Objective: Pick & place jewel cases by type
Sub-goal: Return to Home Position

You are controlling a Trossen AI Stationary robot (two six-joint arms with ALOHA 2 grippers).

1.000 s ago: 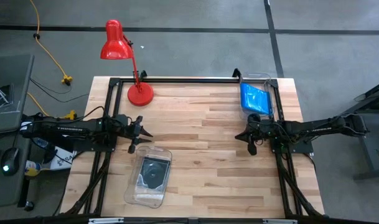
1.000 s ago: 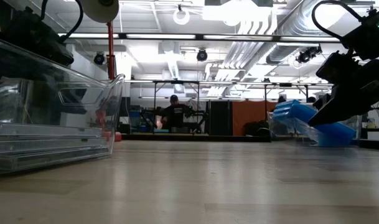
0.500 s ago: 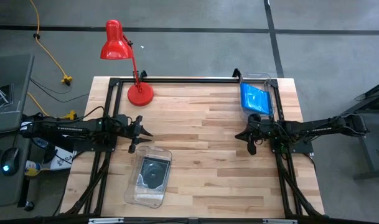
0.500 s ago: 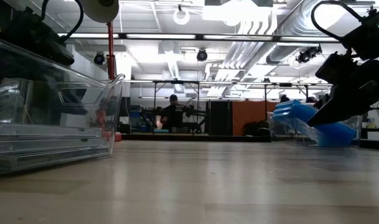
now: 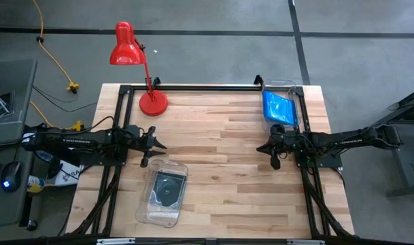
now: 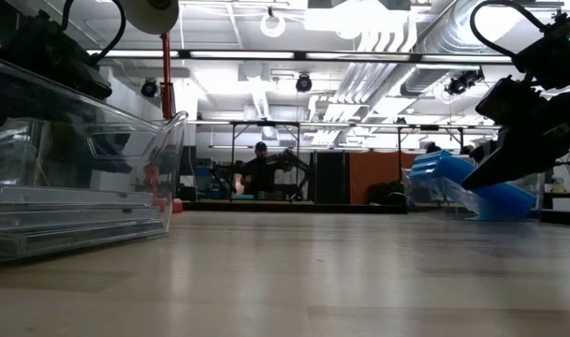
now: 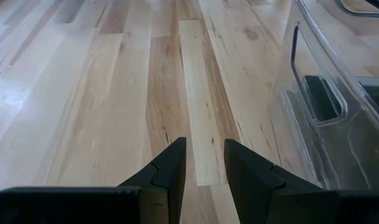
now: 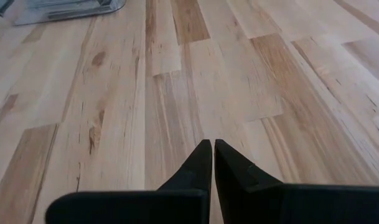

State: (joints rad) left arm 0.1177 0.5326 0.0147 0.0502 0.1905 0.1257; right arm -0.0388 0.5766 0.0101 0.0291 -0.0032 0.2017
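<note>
Dark jewel cases (image 5: 168, 187) lie flat in a clear bin (image 5: 147, 207) at the near left; the bin's end wall (image 7: 320, 99) shows in the left wrist view and its side (image 6: 79, 187) in the low view. Bright blue jewel cases (image 5: 279, 107) are stacked in a second clear bin (image 5: 296, 92) at the far right, also seen as blue cases (image 6: 453, 178) in the low view. My left gripper (image 5: 156, 151) (image 7: 205, 152) hovers open over bare wood just beyond the dark cases' bin. My right gripper (image 5: 264, 151) (image 8: 211, 149) (image 6: 523, 131) is shut, empty, just nearer than the blue cases' bin.
A red desk lamp (image 5: 142, 68) stands with its base (image 5: 153, 103) at the far left of the table. A black frame rail (image 5: 193, 87) runs along the far edge. Bare wood (image 5: 217, 150) lies between the two grippers. A person (image 6: 261, 173) is in the room behind.
</note>
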